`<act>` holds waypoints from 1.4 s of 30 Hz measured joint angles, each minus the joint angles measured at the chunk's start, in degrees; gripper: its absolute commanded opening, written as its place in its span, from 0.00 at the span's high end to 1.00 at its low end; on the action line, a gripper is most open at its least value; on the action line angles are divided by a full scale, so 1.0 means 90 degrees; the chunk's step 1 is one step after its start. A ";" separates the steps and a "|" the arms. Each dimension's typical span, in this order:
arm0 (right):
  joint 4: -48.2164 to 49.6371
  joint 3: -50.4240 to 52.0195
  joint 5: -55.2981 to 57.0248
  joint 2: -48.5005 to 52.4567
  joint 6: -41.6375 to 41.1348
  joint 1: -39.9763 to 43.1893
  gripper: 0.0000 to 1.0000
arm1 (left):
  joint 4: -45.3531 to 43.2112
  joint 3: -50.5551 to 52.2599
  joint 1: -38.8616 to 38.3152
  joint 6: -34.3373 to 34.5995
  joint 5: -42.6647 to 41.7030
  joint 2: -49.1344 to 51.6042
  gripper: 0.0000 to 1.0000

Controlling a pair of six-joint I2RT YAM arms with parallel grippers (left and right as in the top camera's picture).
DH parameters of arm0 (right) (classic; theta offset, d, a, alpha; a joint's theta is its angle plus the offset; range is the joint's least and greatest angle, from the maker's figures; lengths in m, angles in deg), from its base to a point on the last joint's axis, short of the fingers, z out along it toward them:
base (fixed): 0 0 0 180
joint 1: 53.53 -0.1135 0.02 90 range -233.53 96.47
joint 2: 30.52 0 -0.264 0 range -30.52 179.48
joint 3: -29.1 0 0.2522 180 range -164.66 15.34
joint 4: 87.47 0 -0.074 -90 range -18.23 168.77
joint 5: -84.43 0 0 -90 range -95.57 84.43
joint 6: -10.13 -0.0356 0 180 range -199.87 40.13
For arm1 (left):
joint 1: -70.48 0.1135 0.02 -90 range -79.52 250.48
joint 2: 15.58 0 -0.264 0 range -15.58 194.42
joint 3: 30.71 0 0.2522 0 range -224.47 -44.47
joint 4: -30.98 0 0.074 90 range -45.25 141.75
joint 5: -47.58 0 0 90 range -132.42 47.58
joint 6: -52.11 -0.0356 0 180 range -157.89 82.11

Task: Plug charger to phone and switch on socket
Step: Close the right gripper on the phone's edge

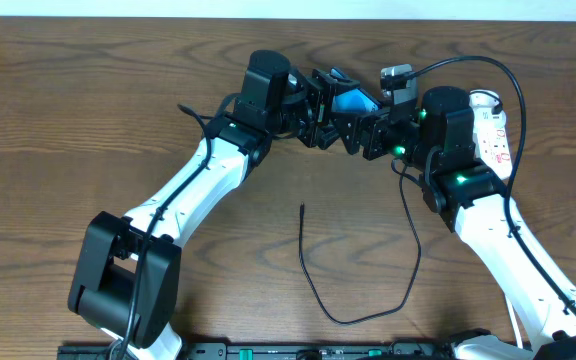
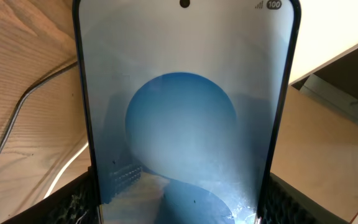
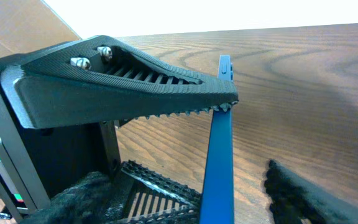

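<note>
Phone-positioning step: left gripper [image 1: 322, 108] clamps the phone [image 2: 179, 124]; right gripper [image 1: 373, 128] hold cannot be told. Next: pass the phone to the right gripper.

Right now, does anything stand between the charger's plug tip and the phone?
Pincer fingers stand between the plug tip and the phone. The left pincer clamps the phone and the right pincer crowds its other side, so the approach looks tight. Neither pincer holds the plug tip.
</note>
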 measured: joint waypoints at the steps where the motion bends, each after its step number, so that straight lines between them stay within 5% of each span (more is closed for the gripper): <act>1: 0.0000 0.0000 0.0005 0.0000 -0.0007 0.0000 0.31 | -0.0002 0.0000 -0.0002 0.0000 0.0000 0.0000 0.93; 13: -0.0007 0.0000 0.0010 0.0000 -0.0010 0.0000 0.55 | -0.0002 0.0000 -0.0002 0.0000 0.0000 0.0000 0.93; 20: -0.0075 0.0000 0.0223 0.0000 -0.0017 0.0017 0.99 | 0.0000 0.0000 0.0000 0.0000 -0.0027 0.0000 0.93; 29: -0.0100 0.0000 0.0401 0.0007 -0.0015 0.0044 0.99 | 0.0000 0.0000 0.0017 0.0000 -0.0024 0.0000 0.92; 30: -0.0100 0.0000 0.0398 0.0007 -0.0012 0.0044 0.99 | 0.0000 0.0000 0.0017 0.0000 -0.0024 0.0000 0.83; 31: -0.0102 0.0000 0.0401 0.0007 -0.0015 0.0044 0.99 | 0.0000 0.0000 0.0017 0.0000 -0.0024 0.0000 0.55; 34: -0.0100 0.0000 0.0401 0.0007 -0.0015 0.0044 0.99 | 0.0000 0.0000 0.0017 0.0000 -0.0024 0.0000 0.13; 42: 0.0223 0.0002 0.0172 0.0024 -0.0015 0.0022 0.99 | -0.0092 0.0000 0.0104 0.0022 -0.0107 -0.0012 0.10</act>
